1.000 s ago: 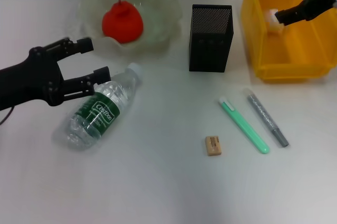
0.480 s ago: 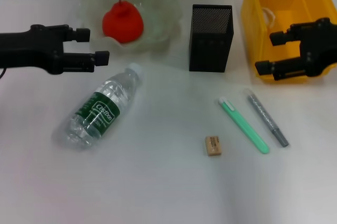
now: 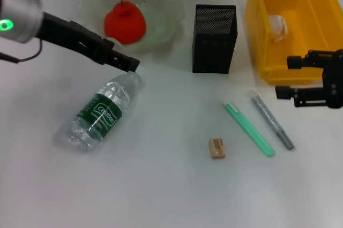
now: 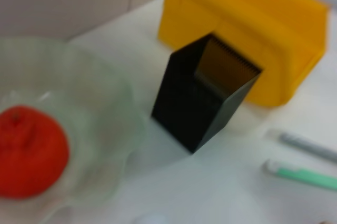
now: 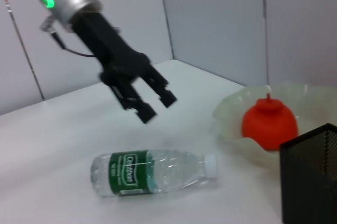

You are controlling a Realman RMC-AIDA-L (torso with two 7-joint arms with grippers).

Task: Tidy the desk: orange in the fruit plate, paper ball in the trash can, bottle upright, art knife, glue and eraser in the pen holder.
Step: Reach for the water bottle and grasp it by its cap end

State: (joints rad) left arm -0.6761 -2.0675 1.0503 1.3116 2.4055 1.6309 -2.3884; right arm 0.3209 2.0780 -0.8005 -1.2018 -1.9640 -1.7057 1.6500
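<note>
One white desk [image 3: 161, 185], grey panelled wall [image 5: 210, 19] behind

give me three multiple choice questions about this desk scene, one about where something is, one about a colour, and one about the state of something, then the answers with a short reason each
1. Where is the paper ball?
A. Inside the yellow bin
B. Inside the black mesh pen holder
C. Next to the eraser

2. What colour is the label on the bottle?
A. Blue
B. Green
C. Red

3. How is the bottle positioned?
A. Standing upright
B. Lying on its side
C. Lifted off the table by the left gripper

Answers:
1. A, the white ball sits against the bin's inner wall in the head view.
2. B, a green band with white lettering wraps its middle.
3. B, it lies flat on the table with its cap toward the fruit plate, and the left gripper is above its cap end, jaws open in the right wrist view, not holding it.
</note>
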